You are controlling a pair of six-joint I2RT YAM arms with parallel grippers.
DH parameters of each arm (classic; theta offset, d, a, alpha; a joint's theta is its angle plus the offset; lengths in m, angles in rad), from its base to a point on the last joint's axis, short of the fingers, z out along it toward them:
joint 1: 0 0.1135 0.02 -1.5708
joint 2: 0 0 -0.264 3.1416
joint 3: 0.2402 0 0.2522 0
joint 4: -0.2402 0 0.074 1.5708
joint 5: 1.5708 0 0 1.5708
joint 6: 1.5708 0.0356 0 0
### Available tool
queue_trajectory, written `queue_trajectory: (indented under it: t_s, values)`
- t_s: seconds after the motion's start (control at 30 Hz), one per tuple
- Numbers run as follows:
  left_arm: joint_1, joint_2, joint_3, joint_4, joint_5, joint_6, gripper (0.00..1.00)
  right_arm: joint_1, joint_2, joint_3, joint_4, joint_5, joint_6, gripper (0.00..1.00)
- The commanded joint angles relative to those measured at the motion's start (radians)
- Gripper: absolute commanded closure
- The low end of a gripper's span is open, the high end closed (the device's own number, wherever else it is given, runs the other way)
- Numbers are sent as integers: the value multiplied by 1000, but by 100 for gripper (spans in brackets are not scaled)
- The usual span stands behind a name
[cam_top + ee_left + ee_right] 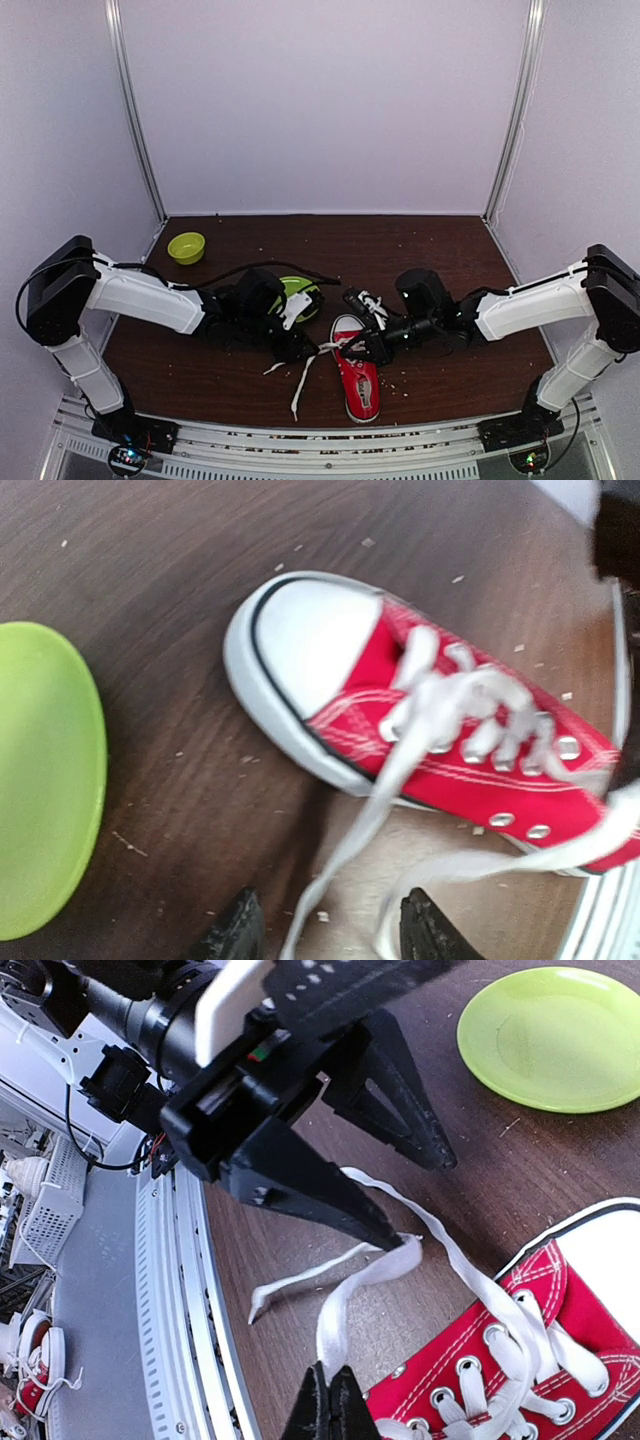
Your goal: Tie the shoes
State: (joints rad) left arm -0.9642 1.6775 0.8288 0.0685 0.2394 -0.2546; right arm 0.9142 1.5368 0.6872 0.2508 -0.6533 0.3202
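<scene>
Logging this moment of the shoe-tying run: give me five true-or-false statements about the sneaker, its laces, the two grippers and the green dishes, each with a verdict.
1. The sneaker has its laces tied in a bow. False: the ends trail loose over the table.
2. The left gripper has its jaws apart, with lace strands running between them. True.
3. The right gripper is wide open. False: it is shut, and one of the laces runs into its tips.
4. A green plate lies flat on the table, apart from the sneaker. True.
5. The green bowl sits right beside the sneaker. False: it stands far off, near the back left corner.
</scene>
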Motion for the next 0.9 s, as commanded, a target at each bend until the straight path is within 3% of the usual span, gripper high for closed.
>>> queue_trajectory:
  t_s: [0.0, 0.3, 0.4, 0.57, 0.73, 0.87]
  values:
    - [10, 72, 68, -67, -94, 70, 51, 2, -29, -17, 18, 15, 13, 100]
    - [10, 110, 58, -28, -53, 106, 53, 2, -29, -16, 25, 15, 21, 100]
    - [10, 142, 74, -52, -64, 114, 67, 2, -30, -17, 26, 16, 22, 100]
    - [10, 141, 62, -41, -57, 109, 99, 2, -34, -21, 33, 41, 31, 100]
    - [12, 28, -11, 27, -75, 15, 100, 2, -47, -26, 32, 77, 49, 100]
    - [12, -88, 4, -42, -94, -95, 100, 2, -55, -27, 4, 96, 52, 100]
